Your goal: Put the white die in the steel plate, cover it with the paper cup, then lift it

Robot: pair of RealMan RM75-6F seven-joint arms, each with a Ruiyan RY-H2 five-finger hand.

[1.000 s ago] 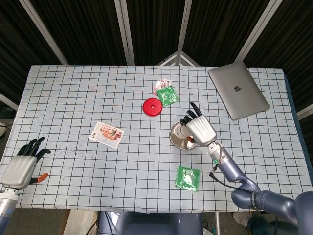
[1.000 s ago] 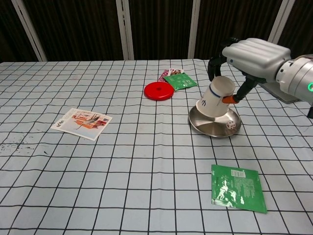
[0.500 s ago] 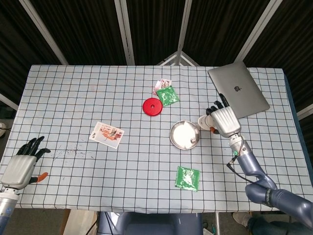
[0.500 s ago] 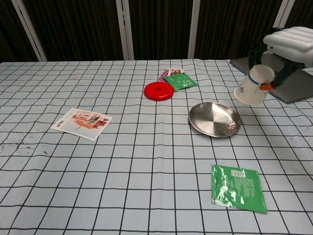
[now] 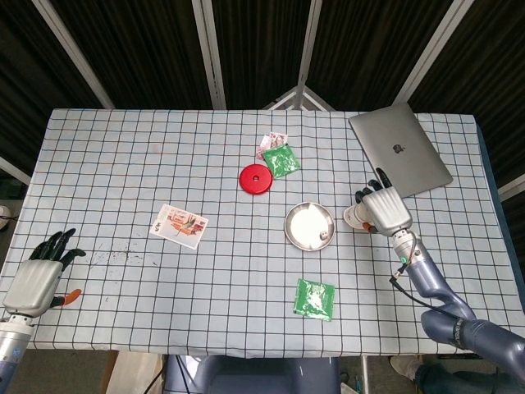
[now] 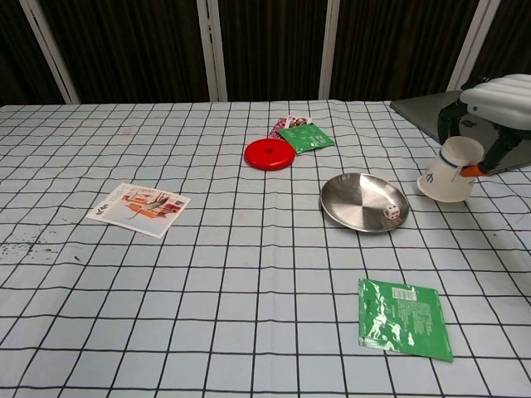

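The white die [image 6: 392, 212] lies uncovered at the right side of the steel plate [image 6: 353, 199], also seen as die [image 5: 326, 235] in plate [image 5: 303, 223]. My right hand [image 6: 498, 112] grips the upside-down paper cup [image 6: 449, 170] to the right of the plate, its rim at or just above the cloth. From the head view the right hand [image 5: 385, 208] covers most of the cup [image 5: 355, 217]. My left hand [image 5: 37, 277] is held open above the table's near left corner, holding nothing.
A grey laptop [image 5: 399, 149] lies shut behind the right hand. A red disc [image 5: 255, 178] and small packets [image 5: 280, 158] sit behind the plate. A green packet [image 5: 315, 298] lies in front of it. A printed card [image 5: 179, 226] lies left of centre.
The right hand carried the cup off the plate, out to the right and down toward the cloth, leaving the die uncovered. The left hand stayed still.
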